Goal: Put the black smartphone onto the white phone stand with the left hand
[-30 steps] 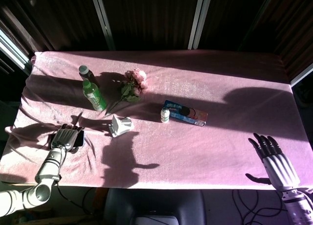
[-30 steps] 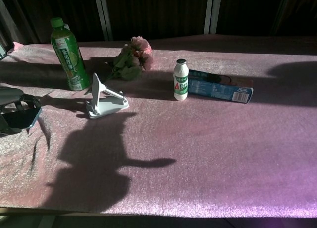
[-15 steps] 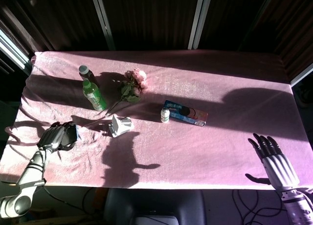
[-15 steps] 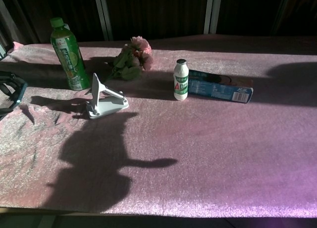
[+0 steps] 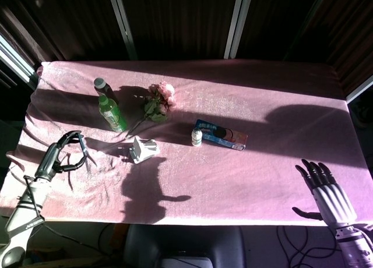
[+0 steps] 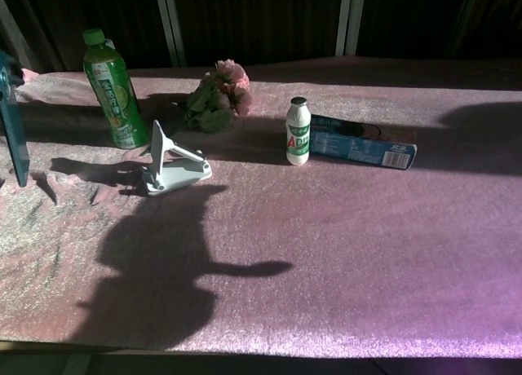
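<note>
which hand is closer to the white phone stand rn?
Left. The left hand, holding the black smartphone, sits just left of the white phone stand. The right hand is far off at the table's right front corner, holding nothing.

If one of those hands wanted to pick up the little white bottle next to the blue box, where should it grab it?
Probably around the middle of its body, coming from the front or its open left side. The small white bottle stands upright with a narrow capped top, so a sideways wrap suits it better than a pinch from above. The blue box lies close on its right, crowding that side.
</note>
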### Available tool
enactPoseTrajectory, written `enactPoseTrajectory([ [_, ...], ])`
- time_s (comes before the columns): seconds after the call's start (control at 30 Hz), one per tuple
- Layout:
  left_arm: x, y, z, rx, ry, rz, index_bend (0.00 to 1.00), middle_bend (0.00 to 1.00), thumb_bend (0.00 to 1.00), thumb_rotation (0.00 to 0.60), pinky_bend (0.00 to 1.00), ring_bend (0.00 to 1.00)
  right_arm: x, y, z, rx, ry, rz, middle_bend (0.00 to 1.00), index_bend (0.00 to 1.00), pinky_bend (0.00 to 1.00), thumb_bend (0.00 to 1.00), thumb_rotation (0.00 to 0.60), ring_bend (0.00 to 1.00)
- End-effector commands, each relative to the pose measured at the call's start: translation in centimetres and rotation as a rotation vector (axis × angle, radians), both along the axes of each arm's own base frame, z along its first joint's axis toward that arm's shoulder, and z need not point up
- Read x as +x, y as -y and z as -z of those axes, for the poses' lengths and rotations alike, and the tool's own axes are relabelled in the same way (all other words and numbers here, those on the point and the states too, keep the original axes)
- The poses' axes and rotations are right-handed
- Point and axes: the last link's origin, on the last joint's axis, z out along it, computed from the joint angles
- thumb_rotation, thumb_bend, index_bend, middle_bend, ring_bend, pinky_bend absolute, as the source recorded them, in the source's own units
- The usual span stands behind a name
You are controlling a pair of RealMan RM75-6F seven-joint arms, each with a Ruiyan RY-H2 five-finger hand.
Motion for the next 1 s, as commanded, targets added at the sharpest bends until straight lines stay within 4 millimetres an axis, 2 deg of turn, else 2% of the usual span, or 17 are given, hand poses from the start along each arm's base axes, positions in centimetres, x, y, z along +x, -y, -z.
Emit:
enactPoseTrajectory([
  [0.03,1.7,-0.1,-0.1,0.073,0.114,0.025,0.86,1.0,0.41,0.6,0.16,0.68,0.0,0.0,0.0,0.002,-0.001,0.0,0.0,0.0,0.0,0.13,0.6,0.0],
  [0.2,3.7,-1.0,1.6,0.097,0.133,0.051,0.86,1.0,0.41,0.6,0.16,0.68,0.0,0.1,0.0,0.004,-0.002,0.002,0.0,0.0,0.0,0.13,0.6,0.0],
  [0.37,5.4,-2.1,4.5,0.086,0.097,0.075,0.86,1.0,0.41,0.6,0.16,0.68,-0.1,0.1,0.0,0.005,-0.001,0.003,0.0,0.0,0.0,0.13,0.6,0.0],
  [0.57,7.0,-3.6,6.9,0.144,0.099,0.068,0.86,1.0,0.42,0.6,0.16,0.68,-0.1,0.2,-0.2,0.002,0.008,0.004,0.0,0.0,0.0,0.13,0.6,0.0],
  [1.0,7.9,-3.6,10.0,0.154,0.137,0.09,0.86,1.0,0.42,0.6,0.15,0.68,-0.1,0.1,-0.4,0.001,0.011,0.001,0.0,0.0,0.0,0.13,0.6,0.0],
])
